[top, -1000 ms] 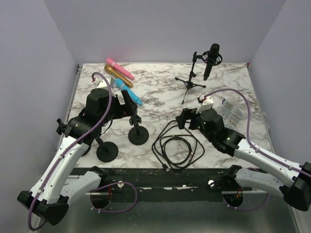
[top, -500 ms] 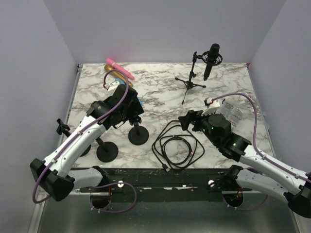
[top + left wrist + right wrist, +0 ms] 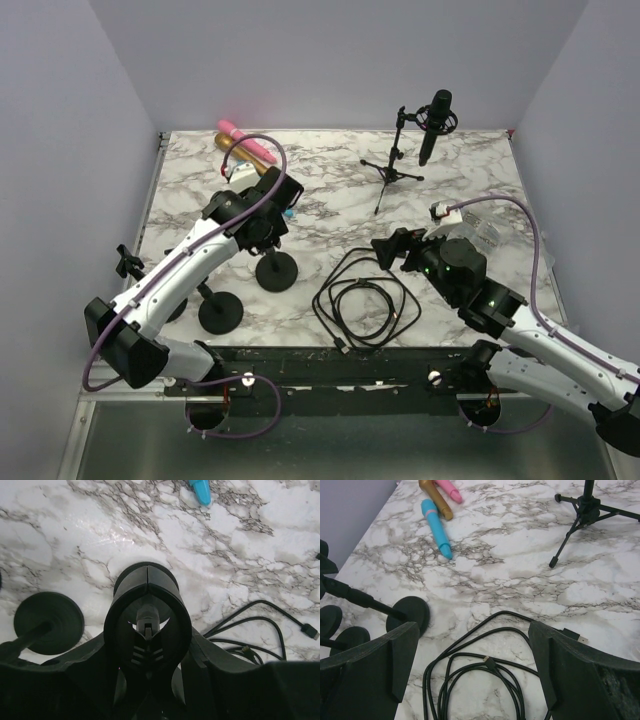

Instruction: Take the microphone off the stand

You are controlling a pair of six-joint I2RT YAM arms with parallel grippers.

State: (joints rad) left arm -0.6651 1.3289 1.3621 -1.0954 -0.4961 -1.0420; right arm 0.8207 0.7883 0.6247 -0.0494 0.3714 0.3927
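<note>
Fingers on the left point(image 3: 117, 625) sat partly closed, tips apart, around the short stand point(image 3: 275, 272); right fingers point(image 3: 370, 665) gaped, empty, near the cable point(image 3: 470, 672). I saw the microphone point(image 3: 434, 120) on its tripod point(image 3: 392, 168), far right.

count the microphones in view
4. The black microphone is mounted on the tripod stand at the far right. The pink microphone, gold microphone and blue microphone lie together at the far left. The left arm could hide another.

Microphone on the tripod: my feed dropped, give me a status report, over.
Left hand partly closed on a round-base stand. Right hand open, empty, near the cable. Microphone mounted on tripod, far side, untouched. Nothing between right hand and tripod.
</note>
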